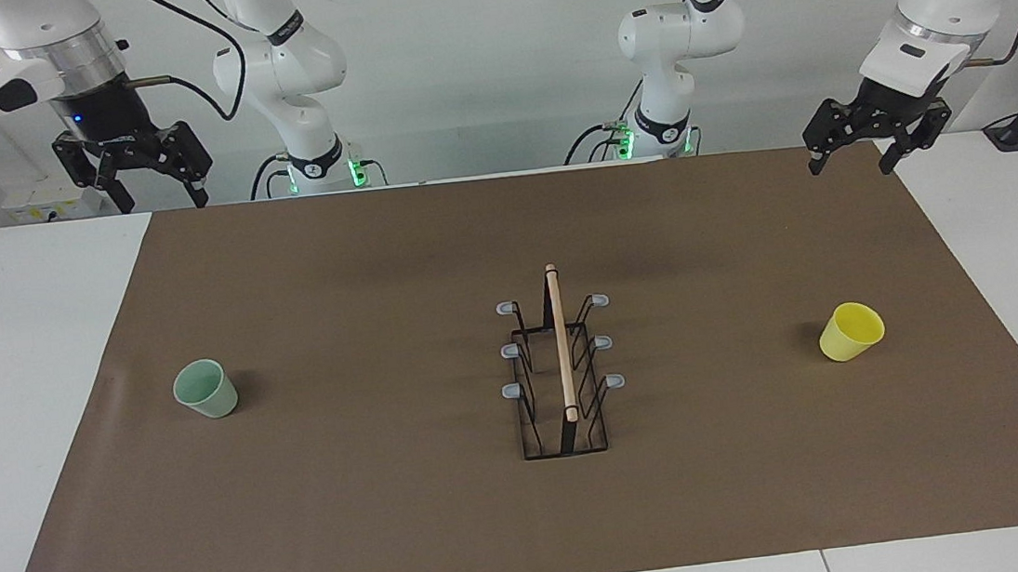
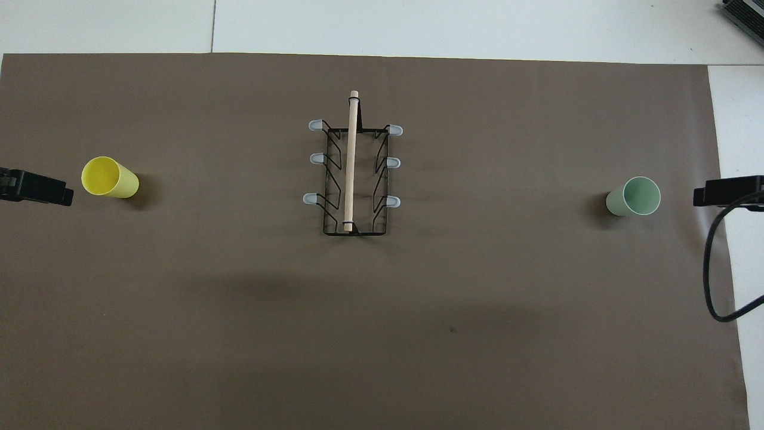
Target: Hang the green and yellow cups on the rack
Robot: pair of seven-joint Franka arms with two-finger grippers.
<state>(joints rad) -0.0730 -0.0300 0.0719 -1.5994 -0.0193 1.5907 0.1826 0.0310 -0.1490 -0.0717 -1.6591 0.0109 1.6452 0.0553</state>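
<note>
In the overhead view the left tool [image 2: 36, 188] shows only as a dark block cut off by the picture's edge beside the yellow cup [image 2: 109, 178], and the right tool [image 2: 729, 192] likewise beside the green cup [image 2: 634, 196]. In the facing view both arms run out of the top edge. The rack [image 1: 560, 365] has a wire base too fine to trace, and its rod hides part of it.
</note>
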